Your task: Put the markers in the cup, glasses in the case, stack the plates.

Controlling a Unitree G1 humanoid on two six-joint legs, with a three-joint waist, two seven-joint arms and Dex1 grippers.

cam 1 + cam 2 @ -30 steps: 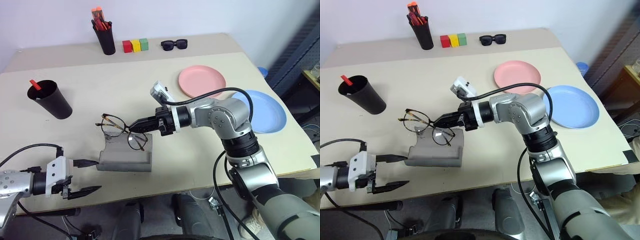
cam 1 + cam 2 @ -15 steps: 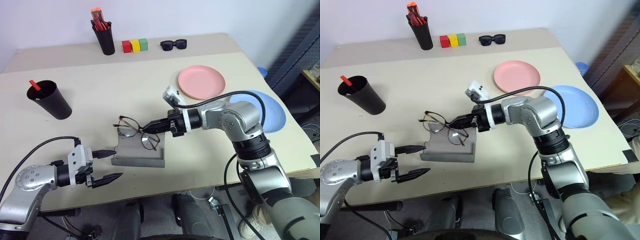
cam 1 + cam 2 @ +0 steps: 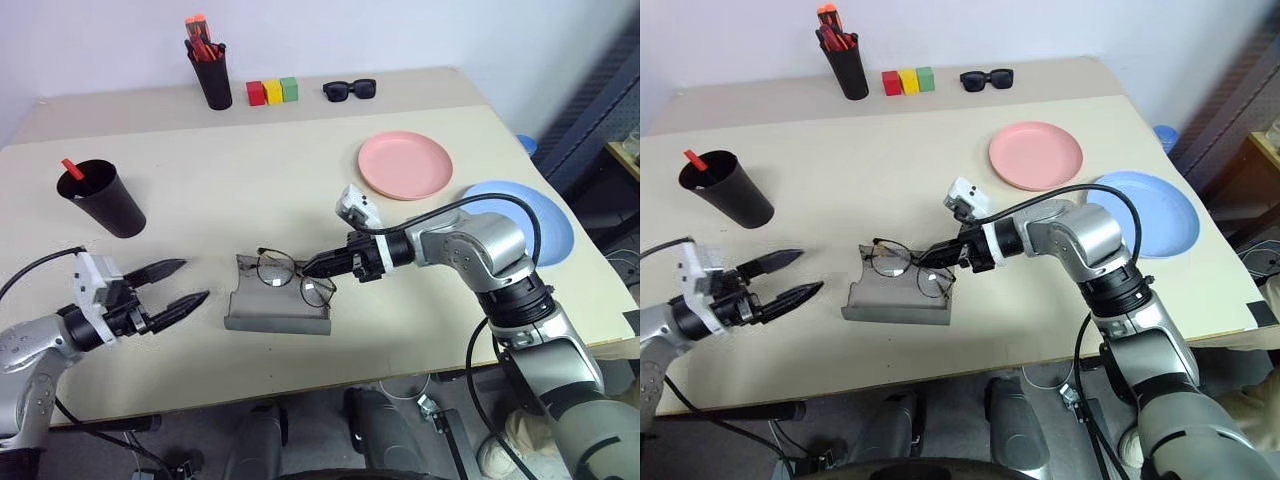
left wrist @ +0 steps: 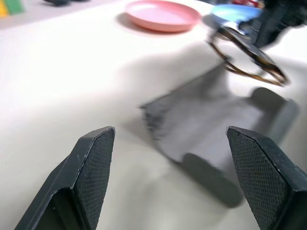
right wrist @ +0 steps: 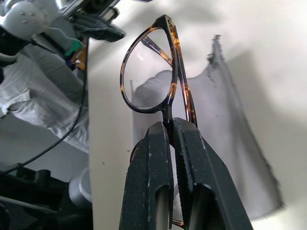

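Beige and wide, the table (image 3: 300, 170) is sitting against a pale wall, and I am looking down over it.

My right gripper (image 3: 312, 266) is pinching the glasses (image 3: 290, 277) at the bridge, fingers pressed tight together. It is holding them just above the case (image 3: 275, 305), which is lying open near the front edge of the table. I am not seeing anything lying inside the case itself.

My left gripper (image 3: 178, 283) is hanging near the front left corner, pointing at the case but well apart from it. Its fingers are spread wide and are holding nothing.

Near the left edge the cup (image 3: 103, 203) is standing upright. One marker with a red cap (image 3: 70, 168) is poking out of it. I cannot tell if another marker is inside.

Right of centre, toward the back, the pink plate (image 3: 405, 164) is lying flat. The blue plate (image 3: 540, 215) is lying beside it, not on it, partly behind my right arm.

Along the back edge a tall black pen holder (image 3: 211, 73) is holding orange-red pens. Next to it are three blocks (image 3: 273, 92), red, yellow and green, and then black sunglasses (image 3: 349, 89).
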